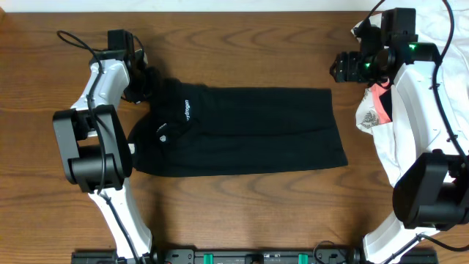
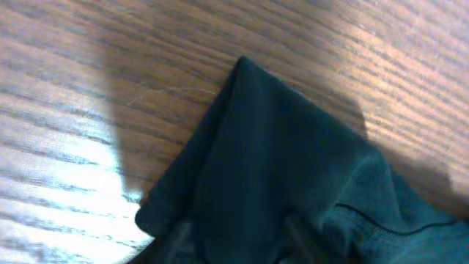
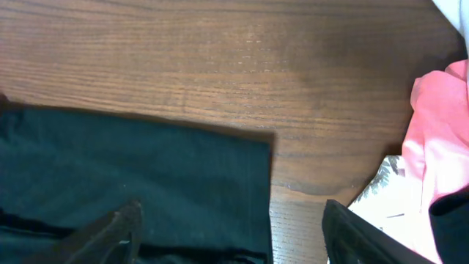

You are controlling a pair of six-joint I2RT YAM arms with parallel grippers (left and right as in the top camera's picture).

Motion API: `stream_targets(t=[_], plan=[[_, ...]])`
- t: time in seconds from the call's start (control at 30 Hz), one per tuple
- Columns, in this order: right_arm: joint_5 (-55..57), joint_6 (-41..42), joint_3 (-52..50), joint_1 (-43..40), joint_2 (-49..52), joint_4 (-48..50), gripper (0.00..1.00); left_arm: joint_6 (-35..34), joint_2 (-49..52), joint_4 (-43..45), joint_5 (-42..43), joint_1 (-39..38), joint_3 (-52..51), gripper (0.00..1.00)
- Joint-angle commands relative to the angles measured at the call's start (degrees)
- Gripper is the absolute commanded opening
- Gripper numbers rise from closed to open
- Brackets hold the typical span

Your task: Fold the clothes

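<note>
The clothes (image 1: 249, 132) are a black garment lying flat as a wide rectangle in the middle of the table, with a small white print (image 1: 186, 110) near its left end. My left gripper (image 1: 144, 82) sits on the garment's bunched upper-left corner. In the left wrist view the dark fingers (image 2: 183, 242) straddle the black fabric (image 2: 293, 147), partly closed; the pinch itself is too dark to make out. My right gripper (image 1: 338, 67) hovers open just above the upper-right corner. Its fingers (image 3: 128, 220) stand wide over the hem of the fabric (image 3: 146, 169) and bare wood.
A large white garment (image 1: 385, 147) lies heaped at the table's right edge under the right arm, with a coral-pink garment (image 1: 379, 99) on it, also at the right wrist view's edge (image 3: 440, 132). Both arm bases stand along the front edge.
</note>
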Motion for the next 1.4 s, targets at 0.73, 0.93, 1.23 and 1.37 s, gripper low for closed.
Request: stream_targets(t=[0.73, 0.93, 1.23, 1.37], plan=[[-0.46, -0.85, -0.15, 0.15, 1.29, 0.24, 0.75, 2.86, -14.05, -1.95, 0.79, 0.33, 0.68, 0.06], [-1.62, -0.83, -0.15, 0.15, 7.19, 1.42, 0.77, 2.75, -13.94, -3.45, 0.76, 0.33, 0.46, 0.06], [-7.87, -0.83, -0.15, 0.15, 15.08, 6.32, 0.80, 2.75, -13.94, -3.58, 0.74, 0.33, 0.46, 0.06], [-8.20, -0.83, -0.15, 0.15, 15.96, 8.02, 0.80, 2.75, -13.94, -3.58, 0.74, 0.33, 0.35, 0.06]])
